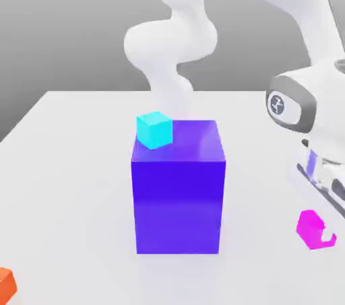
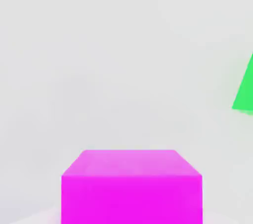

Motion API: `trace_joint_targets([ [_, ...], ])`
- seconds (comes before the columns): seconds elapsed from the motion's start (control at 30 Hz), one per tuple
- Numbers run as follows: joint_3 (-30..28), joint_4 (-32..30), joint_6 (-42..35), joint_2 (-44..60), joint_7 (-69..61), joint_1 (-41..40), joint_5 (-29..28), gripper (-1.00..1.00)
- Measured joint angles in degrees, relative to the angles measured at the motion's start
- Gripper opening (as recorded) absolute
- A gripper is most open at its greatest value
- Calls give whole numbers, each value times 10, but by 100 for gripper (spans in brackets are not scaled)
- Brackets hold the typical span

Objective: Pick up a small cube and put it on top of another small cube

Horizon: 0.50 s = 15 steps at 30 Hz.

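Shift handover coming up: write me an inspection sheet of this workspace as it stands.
Surface: white table, flat.
Job's things: small magenta cube at the exterior view's lower right, right at the gripper's tip; also in the hand view. Whether it is lifted cannot be told. Cyan cube sits on a top corner of the big blue-violet block.
Clutter: orange cube at the exterior view's lower left edge; a green shape at the hand view's edge.
Grippers: gripper shut, down at the magenta cube.
Cables: nothing seen.
Surroundings: plain grey backdrop; white arm behind the block.
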Motion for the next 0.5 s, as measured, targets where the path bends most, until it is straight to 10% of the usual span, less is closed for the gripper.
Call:
trace_joint_targets([
  [0.43, 10, 215, -57, 152, -20, 1, 4, -100],
  [0.47, 10, 216, -48, 163, -20, 1, 4, 100],
  [0.5, 10, 216, -48, 163, -20, 1, 4, 100],
])
